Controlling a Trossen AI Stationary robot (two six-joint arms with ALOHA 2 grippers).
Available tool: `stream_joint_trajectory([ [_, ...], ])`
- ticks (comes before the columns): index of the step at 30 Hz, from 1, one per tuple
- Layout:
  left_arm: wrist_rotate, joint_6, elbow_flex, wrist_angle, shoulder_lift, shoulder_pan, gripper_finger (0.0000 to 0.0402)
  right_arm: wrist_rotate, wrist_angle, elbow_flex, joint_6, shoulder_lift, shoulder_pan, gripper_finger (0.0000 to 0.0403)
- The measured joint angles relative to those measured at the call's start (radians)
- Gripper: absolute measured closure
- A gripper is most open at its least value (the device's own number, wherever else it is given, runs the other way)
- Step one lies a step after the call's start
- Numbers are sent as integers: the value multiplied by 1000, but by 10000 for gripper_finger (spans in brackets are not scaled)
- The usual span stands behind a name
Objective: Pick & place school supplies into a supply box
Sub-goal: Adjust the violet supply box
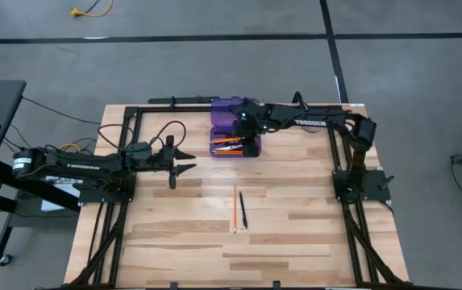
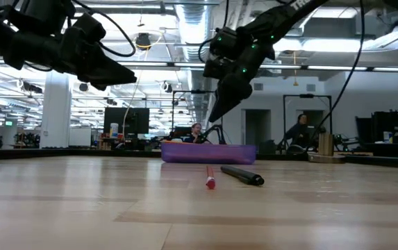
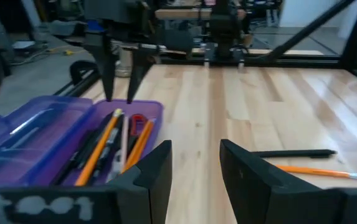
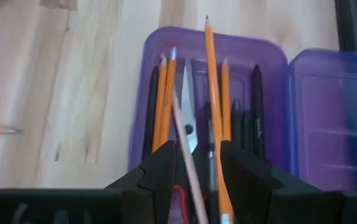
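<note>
So the right tool [image 1: 250, 145] is hanging right over the open purple supply box [image 1: 221, 113] near the middle of the desk's far edge. Its fingers are parted a fair bit with nothing pinched between them, as far as the right wrist view shows. My guess is it's there because that's the drop spot: the box already has orange pencils [image 4: 164, 102], dark pens [image 4: 257, 109] and the scissors [image 4: 188, 115] lying side by side, long axes running along the box's length.

Two stragglers are out in the middle of the desk: an orange pencil [image 1: 235, 209] and a black pen [image 1: 243, 209], just beside each other, both pointing far edge to near edge.

The left tool [image 1: 184, 160] waits partly open and empty, towards the desk's left edge.
</note>
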Motion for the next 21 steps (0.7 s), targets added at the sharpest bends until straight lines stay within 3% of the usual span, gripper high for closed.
stream_joint_trajectory([
  [21, -19, 34, 0, 27, 0, 21, 278, -26, 139, 23, -95, 96, 10, 280],
])
